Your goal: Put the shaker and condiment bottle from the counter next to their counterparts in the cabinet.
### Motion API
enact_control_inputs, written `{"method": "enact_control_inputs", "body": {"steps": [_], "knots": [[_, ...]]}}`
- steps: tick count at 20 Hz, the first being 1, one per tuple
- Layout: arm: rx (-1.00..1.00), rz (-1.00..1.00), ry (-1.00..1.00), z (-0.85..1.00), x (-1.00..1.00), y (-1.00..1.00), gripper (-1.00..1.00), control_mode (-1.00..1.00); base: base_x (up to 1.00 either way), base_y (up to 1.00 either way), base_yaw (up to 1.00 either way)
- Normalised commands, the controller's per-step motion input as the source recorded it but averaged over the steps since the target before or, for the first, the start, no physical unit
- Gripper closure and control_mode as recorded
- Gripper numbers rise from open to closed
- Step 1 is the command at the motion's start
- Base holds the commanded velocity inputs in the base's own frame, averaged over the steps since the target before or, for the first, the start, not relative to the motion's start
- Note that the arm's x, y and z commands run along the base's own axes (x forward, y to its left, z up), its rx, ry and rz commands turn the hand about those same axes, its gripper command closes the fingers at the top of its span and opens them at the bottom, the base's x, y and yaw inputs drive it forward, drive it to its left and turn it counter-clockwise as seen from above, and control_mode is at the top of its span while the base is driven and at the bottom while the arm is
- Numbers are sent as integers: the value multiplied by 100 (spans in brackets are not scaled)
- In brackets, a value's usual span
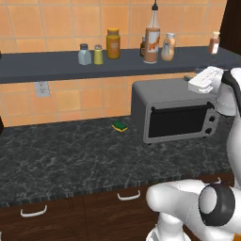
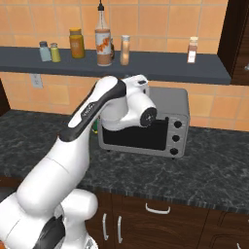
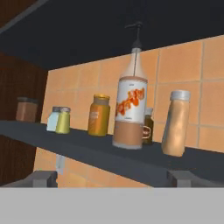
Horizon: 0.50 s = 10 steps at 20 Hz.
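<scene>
Standing beside tall sauce btl [image 3: 130, 109]: condiment bottle [image 3: 176, 124]

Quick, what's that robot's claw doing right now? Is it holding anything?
Gripper: open and holding nothing; its two fingertips stand wide apart below the shelf, with nothing between them.

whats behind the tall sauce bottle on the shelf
Behind the tall sauce bottle stands a small dark brown jar, its right side peeking out; the bottle covers the rest. Orange tiles back the shelf.
</scene>
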Motion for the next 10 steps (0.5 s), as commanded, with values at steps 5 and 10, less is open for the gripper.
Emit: {"method": "enact_control_inputs", "body": {"steps": [5, 10], "knots": [[-20, 1, 7, -98, -100, -7, -100, -100, 0, 0, 0], [-12, 0, 3, -74, -89, -6, -100, -100, 0, 0, 0]]}}
